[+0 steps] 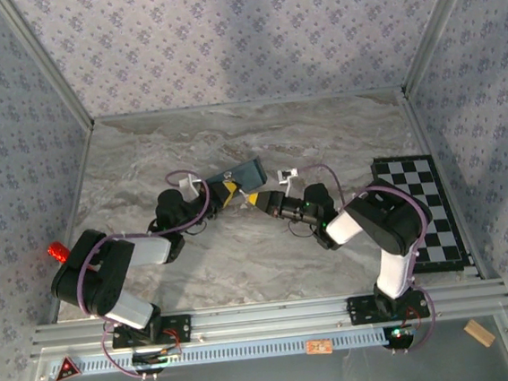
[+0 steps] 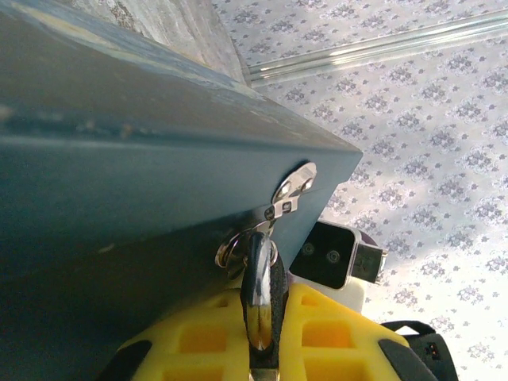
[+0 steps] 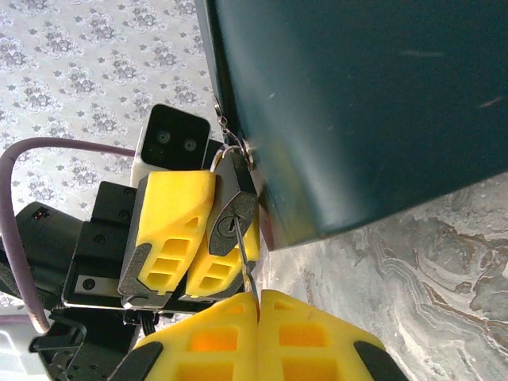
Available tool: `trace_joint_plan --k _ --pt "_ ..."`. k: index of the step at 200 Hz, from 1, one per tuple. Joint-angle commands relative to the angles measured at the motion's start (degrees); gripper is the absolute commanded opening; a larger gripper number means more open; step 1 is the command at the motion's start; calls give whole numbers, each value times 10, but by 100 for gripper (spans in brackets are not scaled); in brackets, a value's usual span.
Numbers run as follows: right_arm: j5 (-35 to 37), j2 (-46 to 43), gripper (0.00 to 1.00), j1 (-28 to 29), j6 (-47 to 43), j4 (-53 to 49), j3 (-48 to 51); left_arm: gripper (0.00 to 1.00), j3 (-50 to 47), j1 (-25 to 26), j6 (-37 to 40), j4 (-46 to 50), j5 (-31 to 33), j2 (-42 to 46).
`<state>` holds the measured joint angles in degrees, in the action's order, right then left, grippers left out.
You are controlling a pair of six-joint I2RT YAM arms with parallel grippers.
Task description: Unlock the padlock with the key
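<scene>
The padlock (image 3: 232, 218) is hanging from a small metal hasp (image 2: 292, 189) on the side of the dark blue box (image 3: 357, 103), near the middle of the marbled bench (image 3: 413, 262). The left hand (image 3: 198, 238) is pinching the padlock's body between its 2 yellow fingers and is presenting the keyhole end towards the other arm. The right hand (image 3: 259, 309) is pressed together on the key (image 3: 244, 274). The key's thin shaft is running from between that hand's fingertips straight up to the keyhole. The tip appears to be sitting in the slot, though how deep it is reaching cannot be told.

The step in hand is probably the seating of the key, with the turn not yet made. The next move is calling for a slight push along the shaft, then a roll of the right wrist about the key's own line, while the left hand is bracing the lock against twisting. Any sideways drift is likely to bend or pull out the slender shaft, so both hands need to be staying in line.
</scene>
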<state>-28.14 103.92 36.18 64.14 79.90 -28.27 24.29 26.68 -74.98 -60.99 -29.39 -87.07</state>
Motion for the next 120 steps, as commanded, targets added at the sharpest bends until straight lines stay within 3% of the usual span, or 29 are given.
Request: trace_joint_plan --k 1,120 --pt "23 -10 0 -8 10 0 -2 0 26 9 28 -65 -63 19" --pt "40 -14 0 10 22 -1 -7 0 27 10 30 -68 -63 9"
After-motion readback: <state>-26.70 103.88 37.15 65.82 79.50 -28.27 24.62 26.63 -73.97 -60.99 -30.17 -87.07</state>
